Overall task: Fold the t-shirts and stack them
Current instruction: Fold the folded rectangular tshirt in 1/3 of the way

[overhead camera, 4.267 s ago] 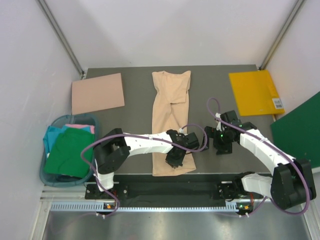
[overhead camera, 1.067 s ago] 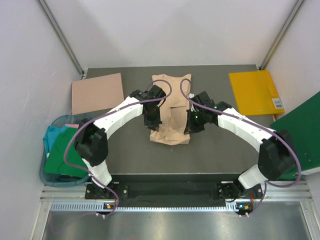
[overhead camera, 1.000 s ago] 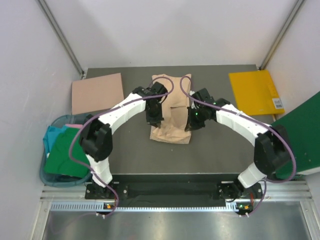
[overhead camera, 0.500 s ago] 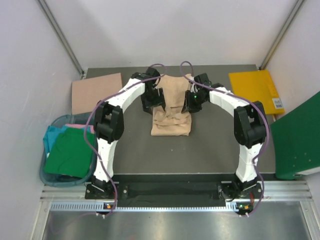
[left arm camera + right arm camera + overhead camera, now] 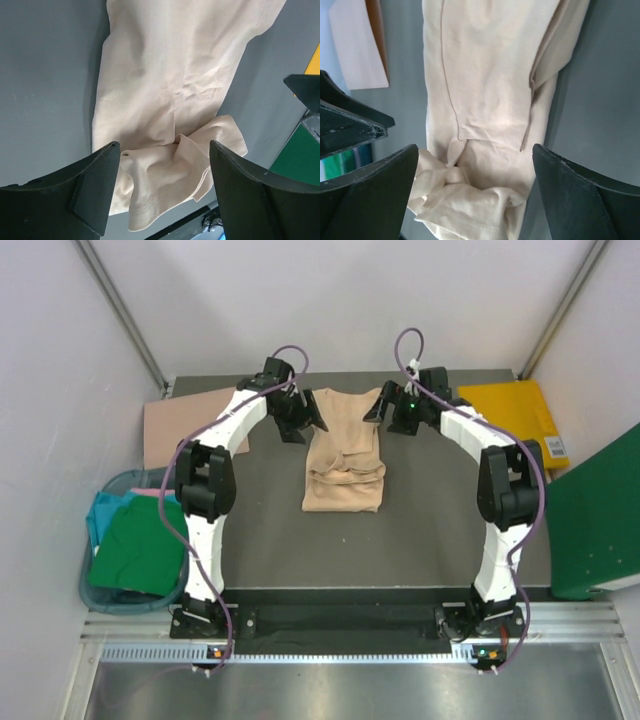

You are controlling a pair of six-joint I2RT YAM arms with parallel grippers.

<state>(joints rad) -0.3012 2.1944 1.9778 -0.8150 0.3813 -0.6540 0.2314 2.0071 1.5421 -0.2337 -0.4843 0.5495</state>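
A light beige t-shirt (image 5: 343,455) lies in the middle of the dark table, its near half doubled back over the far half in a rumpled, uneven fold (image 5: 345,475). My left gripper (image 5: 305,418) hovers at the shirt's far left corner, open and empty. Opposite it, at the far right corner, my right gripper (image 5: 385,410) also stands open with nothing held. In the left wrist view the gripper (image 5: 165,190) has its fingers spread wide above the bunched hem (image 5: 170,185). The right wrist view shows that gripper (image 5: 475,195) the same way over the shirt (image 5: 490,75).
A blue basket (image 5: 88,588) at the left holds a green t-shirt (image 5: 140,550) over pink and teal ones. A tan sheet (image 5: 175,425) lies at the far left, a yellow folder (image 5: 505,420) at the far right, and a green board (image 5: 600,520) leans at the right edge.
Both grippers carried the shirt's near hem toward the far end, then opened and let it go. They have since moved up to the far corners.
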